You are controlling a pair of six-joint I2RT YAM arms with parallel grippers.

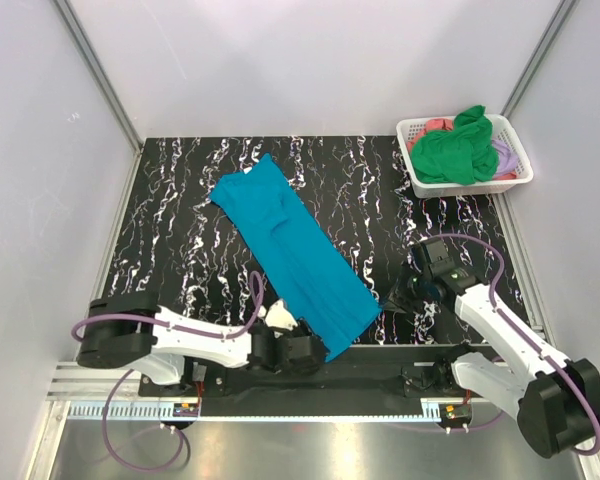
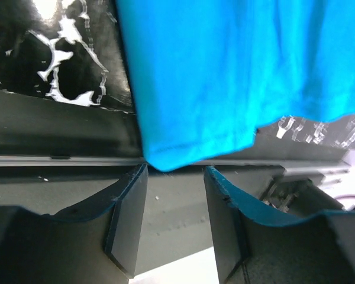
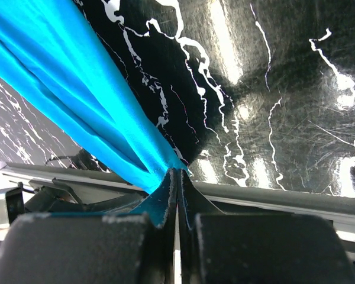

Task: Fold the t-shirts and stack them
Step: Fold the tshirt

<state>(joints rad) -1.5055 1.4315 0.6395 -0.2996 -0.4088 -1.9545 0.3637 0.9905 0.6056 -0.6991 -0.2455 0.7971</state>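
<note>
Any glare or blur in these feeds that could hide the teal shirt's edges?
Top external: even light, sharp; the teal t-shirt stands out clearly. Left wrist: white glare on the glossy table at top left; the left gripper's fingers are soft, the hem crisp. Right wrist: bright glare patches on the table; the right gripper's fingers blurred, cloth sharp.
</note>
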